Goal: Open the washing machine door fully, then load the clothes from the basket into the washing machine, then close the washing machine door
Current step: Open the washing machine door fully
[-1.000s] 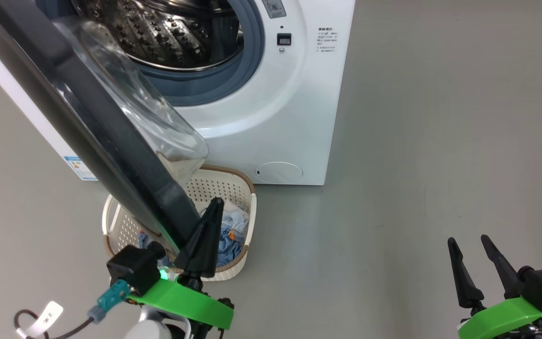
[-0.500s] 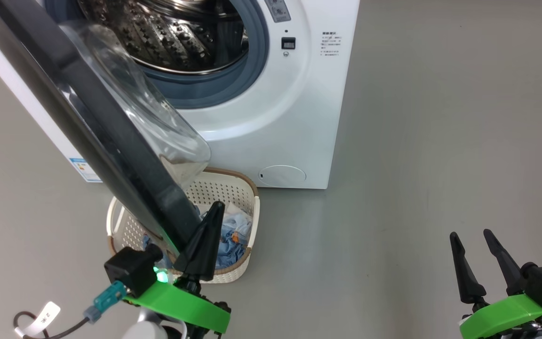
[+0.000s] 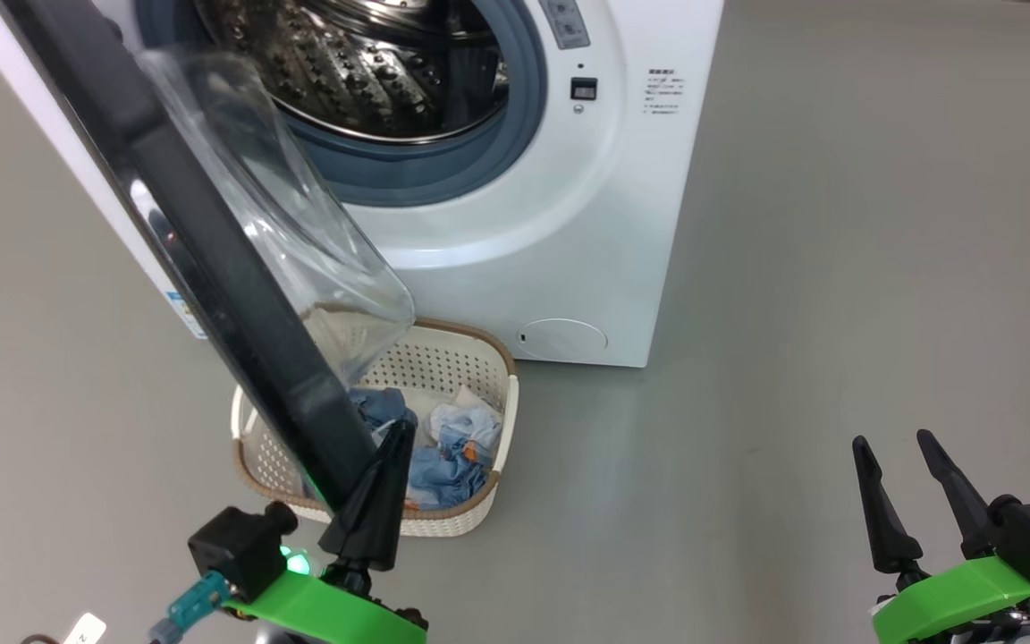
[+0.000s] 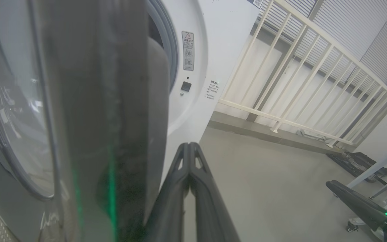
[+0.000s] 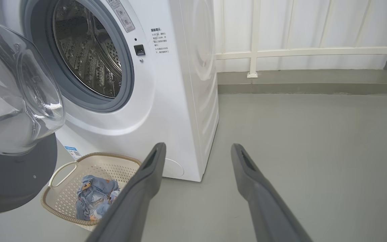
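The left gripper (image 3: 400,431) has its two dark fingers pressed flat together with nothing between them. They lie along the inner side of the washing machine door (image 3: 211,268), right at the lower edge of its black rim. In the left wrist view the closed gripper (image 4: 189,145) rises just beside that rim (image 4: 96,101); whether it actually touches cannot be told. A green glow from the wrist reflects on the glossy rim.

The right gripper (image 3: 890,438) hangs well off to the right above bare grey floor (image 3: 837,268), its fingers spread apart and empty. The right wrist view shows the same spread fingers (image 5: 197,145) pointing towards the machine's front corner.

The door stands swung out from the washing machine (image 3: 569,224), hinged on the robot's left, with its bulging clear glass (image 5: 18,94) facing the opening. Behind it the steel drum (image 3: 372,63) and grey rubber gasket (image 3: 443,170) are exposed.

The basket (image 3: 452,362) sits on the floor right against the front of the machine, partly under the open door. The clothes (image 3: 448,456) lie inside it, a crumpled heap of light blue fabric with some pale white cloth. The right wrist view shows the same heap (image 5: 94,198) in the basket (image 5: 113,168).

The round service flap (image 3: 564,337) is low on the machine's front, just right of the basket. A white railing (image 5: 254,37) runs along the wall behind.
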### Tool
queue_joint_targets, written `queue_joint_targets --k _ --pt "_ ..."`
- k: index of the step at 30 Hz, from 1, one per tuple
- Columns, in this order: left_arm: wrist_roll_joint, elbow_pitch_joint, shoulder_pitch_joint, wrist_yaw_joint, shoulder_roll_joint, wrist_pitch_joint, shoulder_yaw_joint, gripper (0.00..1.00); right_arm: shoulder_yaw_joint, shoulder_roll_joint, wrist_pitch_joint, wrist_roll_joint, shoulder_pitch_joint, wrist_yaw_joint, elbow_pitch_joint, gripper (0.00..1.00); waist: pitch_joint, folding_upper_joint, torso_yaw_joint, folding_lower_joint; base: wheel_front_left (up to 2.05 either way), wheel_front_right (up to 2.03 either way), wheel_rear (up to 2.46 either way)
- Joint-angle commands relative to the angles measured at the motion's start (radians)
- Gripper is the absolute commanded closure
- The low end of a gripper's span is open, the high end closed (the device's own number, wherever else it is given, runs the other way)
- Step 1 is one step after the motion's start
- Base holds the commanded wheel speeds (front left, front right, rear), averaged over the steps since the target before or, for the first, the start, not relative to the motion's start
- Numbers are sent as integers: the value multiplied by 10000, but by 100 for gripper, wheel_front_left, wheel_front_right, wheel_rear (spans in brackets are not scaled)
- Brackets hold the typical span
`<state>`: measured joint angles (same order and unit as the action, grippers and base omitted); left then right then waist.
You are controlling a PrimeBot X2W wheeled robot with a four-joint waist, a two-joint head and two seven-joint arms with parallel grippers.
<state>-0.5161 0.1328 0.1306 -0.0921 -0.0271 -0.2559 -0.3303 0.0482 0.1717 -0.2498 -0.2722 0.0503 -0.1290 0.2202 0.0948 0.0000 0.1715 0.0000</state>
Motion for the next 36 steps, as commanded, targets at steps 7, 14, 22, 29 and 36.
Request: queue_joint_targets --k 7,14,22,29,36 --pt "161 -292 -57 145 -231 -59 728 100 -241 191 -120 169 186 -17 -280 0 -17 0 375 0 0 0 0" --pt "241 -607 -411 361 -231 -59 892 100 -235 248 -120 168 149 -17 -276 0 -32 0 757 0 0 0 0" --pt "443 -987 -675 640 -231 -59 1169 100 -147 329 -120 176 164 -17 -315 0 61 0 1172 0 0 0 0" --pt "590 -1070 -794 731 -231 -59 1666 100 -162 338 -120 191 161 -17 -336 0 113 0 1343 0 0 0 0" --pt "779 -1225 -908 902 -231 -59 2544 100 -173 342 -120 194 141 -17 -367 0 166 0 1447 0 0 0 0"
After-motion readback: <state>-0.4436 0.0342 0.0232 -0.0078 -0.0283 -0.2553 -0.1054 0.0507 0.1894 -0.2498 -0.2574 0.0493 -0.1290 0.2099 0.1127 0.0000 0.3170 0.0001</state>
